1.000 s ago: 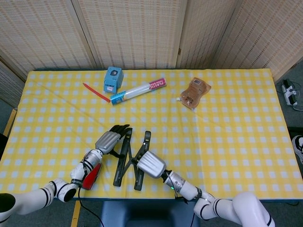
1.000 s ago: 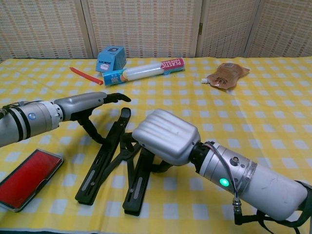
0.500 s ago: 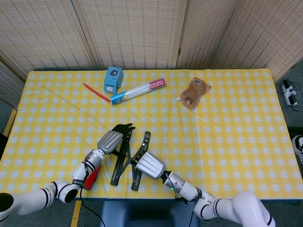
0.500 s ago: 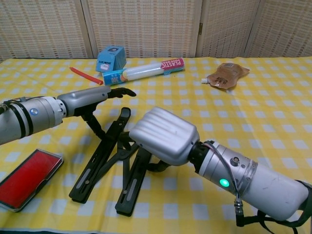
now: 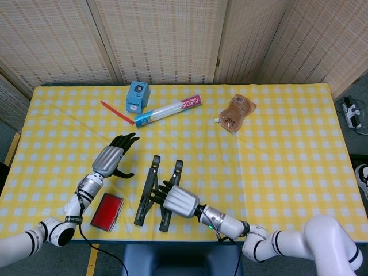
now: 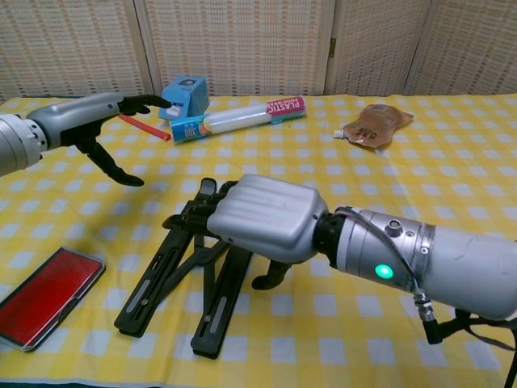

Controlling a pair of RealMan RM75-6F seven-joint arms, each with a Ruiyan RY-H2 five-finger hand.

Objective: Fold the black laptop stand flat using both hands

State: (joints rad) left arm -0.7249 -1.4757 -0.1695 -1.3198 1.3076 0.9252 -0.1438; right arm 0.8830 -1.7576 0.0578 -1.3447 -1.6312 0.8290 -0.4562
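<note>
Lifted clear of the black laptop stand [image 5: 155, 192], the left hand [image 5: 111, 159] now hovers open, fingers spread, holding nothing. Right hand [image 6: 262, 220] grips the stand's upper bars. It looks mostly collapsed, the two rails nearly together near the front edge of the yellow-checked surface [image 5: 287, 149], though seemingly not quite flat. Woven screens [image 5: 172, 34] stand behind.

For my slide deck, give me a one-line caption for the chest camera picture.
Right hand rests on the black laptop stand while the left hand hovers open above the checked tablecloth.
</note>
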